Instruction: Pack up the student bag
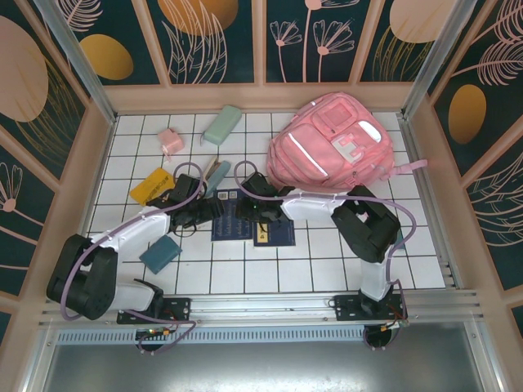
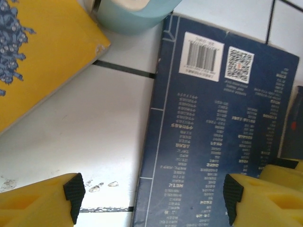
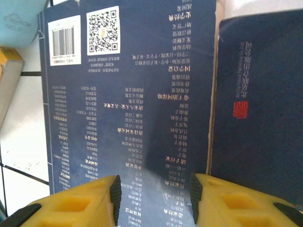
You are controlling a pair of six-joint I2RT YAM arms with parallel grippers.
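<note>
Reaching toward the middle of the counter [image 1: 310, 269], both arms bring their wrists together over two dark blue booklets that lie flat, side by side on the white tiles.

The left tool [image 2: 154, 198] stands wide apart with nothing between its yellow fingers. One black pad [image 2: 74, 196] sits over bare tile. The other is over the barcode booklet [image 2: 213, 142], so that booklet's long edge runs up between them. Whether either pad touches the surface I cannot tell.

The right tool [image 3: 155, 197] is parted about halfway and grips nothing. Printed text on the same booklet's back cover shows plainly in the gap. At 3 o'clock of that booklet, just beside it, lies the second booklet [image 3: 255, 118] with a small red seal.

In the overhead view the student bag [image 1: 335, 143] lies at 1 o'clock on the counter, against the back wall. Its front pockets and pale strip face up, and a pink strap trails out toward 3 o'clock. It is well apart from the left tool but close beside the right one.

A yellow book [image 1: 151, 186] lies at 9 o'clock of the booklets, and a pale blue case [image 2: 132, 16] is near their far corner. A mint case [image 1: 222, 124] and a small pink box [image 1: 170, 140] sit at 11 o'clock near the back. A teal box [image 1: 160, 253] rests at 8 o'clock beside the left arm.
</note>
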